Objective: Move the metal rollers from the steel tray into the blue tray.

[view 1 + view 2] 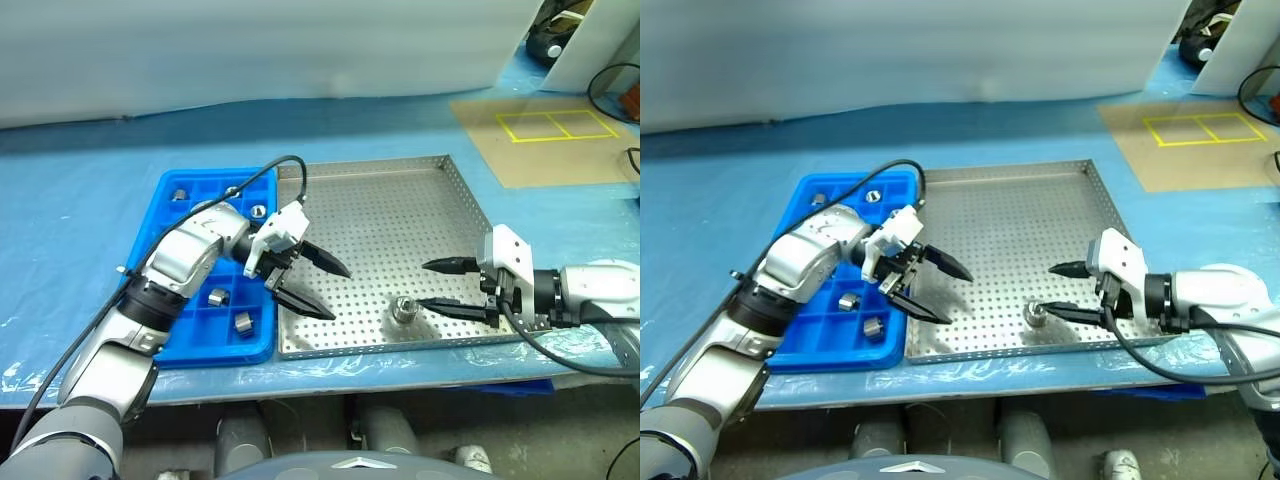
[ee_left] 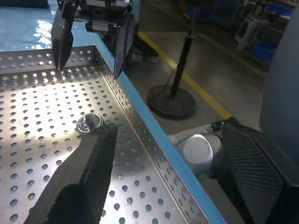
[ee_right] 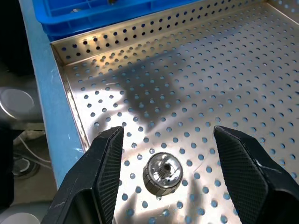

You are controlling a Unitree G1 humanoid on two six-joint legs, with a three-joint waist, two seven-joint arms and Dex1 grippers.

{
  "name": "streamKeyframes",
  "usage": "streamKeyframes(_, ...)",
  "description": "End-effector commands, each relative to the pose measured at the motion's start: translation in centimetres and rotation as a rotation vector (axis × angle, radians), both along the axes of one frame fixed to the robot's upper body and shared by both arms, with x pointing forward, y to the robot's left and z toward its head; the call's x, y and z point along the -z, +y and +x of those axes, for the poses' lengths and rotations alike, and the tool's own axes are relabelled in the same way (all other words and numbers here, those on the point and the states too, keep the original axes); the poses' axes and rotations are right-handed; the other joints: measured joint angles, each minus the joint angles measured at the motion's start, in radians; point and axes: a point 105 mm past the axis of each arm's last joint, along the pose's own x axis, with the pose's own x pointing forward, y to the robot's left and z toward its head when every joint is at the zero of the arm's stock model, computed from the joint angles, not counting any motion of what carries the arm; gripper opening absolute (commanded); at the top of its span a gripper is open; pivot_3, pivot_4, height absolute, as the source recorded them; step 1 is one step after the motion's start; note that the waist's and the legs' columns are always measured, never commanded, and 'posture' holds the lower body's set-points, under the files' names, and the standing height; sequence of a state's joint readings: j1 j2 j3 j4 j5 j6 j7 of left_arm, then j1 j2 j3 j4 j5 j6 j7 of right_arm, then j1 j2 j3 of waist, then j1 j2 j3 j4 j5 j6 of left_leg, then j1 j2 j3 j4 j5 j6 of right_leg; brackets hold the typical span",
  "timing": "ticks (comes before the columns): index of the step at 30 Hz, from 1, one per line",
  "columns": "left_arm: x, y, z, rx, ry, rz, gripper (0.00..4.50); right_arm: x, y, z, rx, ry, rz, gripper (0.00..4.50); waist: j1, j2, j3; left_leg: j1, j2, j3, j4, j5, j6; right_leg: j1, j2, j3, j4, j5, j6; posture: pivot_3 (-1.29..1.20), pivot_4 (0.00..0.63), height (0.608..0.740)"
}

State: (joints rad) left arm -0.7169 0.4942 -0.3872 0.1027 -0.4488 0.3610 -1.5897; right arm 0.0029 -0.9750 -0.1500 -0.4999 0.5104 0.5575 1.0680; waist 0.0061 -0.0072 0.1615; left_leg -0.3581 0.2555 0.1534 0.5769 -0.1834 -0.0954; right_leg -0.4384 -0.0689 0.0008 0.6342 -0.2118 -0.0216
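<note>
Worktop (image 1: pixel 80 200) draped in blue sheeting, carrying two trays side by side near its front edge.

Steel tray (image 1: pixel 400 200): perforated floor, low rims, bare except for one roller (image 1: pixel 404 311) close to the front rim, right of centre.

Blue tray (image 1: pixel 190 186): flush against the steel tray's left rim; several rollers already dropped in its compartments, e.g. one near the front edge (image 1: pixel 243 323), another just behind it (image 1: pixel 218 296). Middle of this tray hidden behind the left arm, so full count not readable.

Right gripper (image 1: pixel 442 284): entering over the steel tray's right front corner, fingers spread and empty, pointing leftward along the front rim. Last roller just beyond the fingertips, a little ahead of the lower one, not touching either. In the right wrist view, roller (image 3: pixel 161 172) centred between the two pads, standing on end, hole upward, long axis vertical.

Left gripper (image 1: pixel 310 283): over the steel tray's left front portion, fingers likewise spread and holding nothing, aimed rightward toward the same roller (image 2: pixel 88 123) but clearly farther off than the right one.

Judged relation for the coming move: right arm nearer and already lined up; short advance toward the roller, then closing across its round sides, likely sufficient.

Hard to judge: height of the right fingertips above the tray floor.
</note>
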Motion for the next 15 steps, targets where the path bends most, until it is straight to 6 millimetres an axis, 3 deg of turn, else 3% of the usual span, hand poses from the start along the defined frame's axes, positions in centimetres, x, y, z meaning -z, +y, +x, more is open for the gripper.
streamKeyframes(1,-0.2,-0.3,0.1,0.043,-0.038,0.007,3.75,0.3,0.9,-0.1,0.003,-0.059,-0.011,3.15,-0.012,0.0,0.0,-0.001,0.0,0.0,0.0,0.0,0.0,0.0,0.0,0.0,-0.001,0.0,0.001,-0.4,0.15,0.74)
streamKeyframes(9,0.8,-0.2,1.2,-0.001,-0.121,0.035,3.75,3.8,0.5,-0.8,0.04,0.014,-0.038,3.15,-0.021,0.002,-0.001,-0.007,-0.003,0.0,0.0,-0.004,0.008,0.002,-0.002,0.0,-0.014,0.008,-0.001,-0.39,0.15,0.74)
streamKeyframes(15,0.9,-0.1,0.8,-0.023,-0.106,0.018,3.75,6.2,-1.2,-1.3,0.056,0.052,-0.105,3.15,-0.02,0.003,-0.002,-0.009,-0.005,0.001,0.0,-0.008,0.013,0.003,-0.005,0.0,-0.02,0.008,-0.001,-0.36,0.15,0.74)
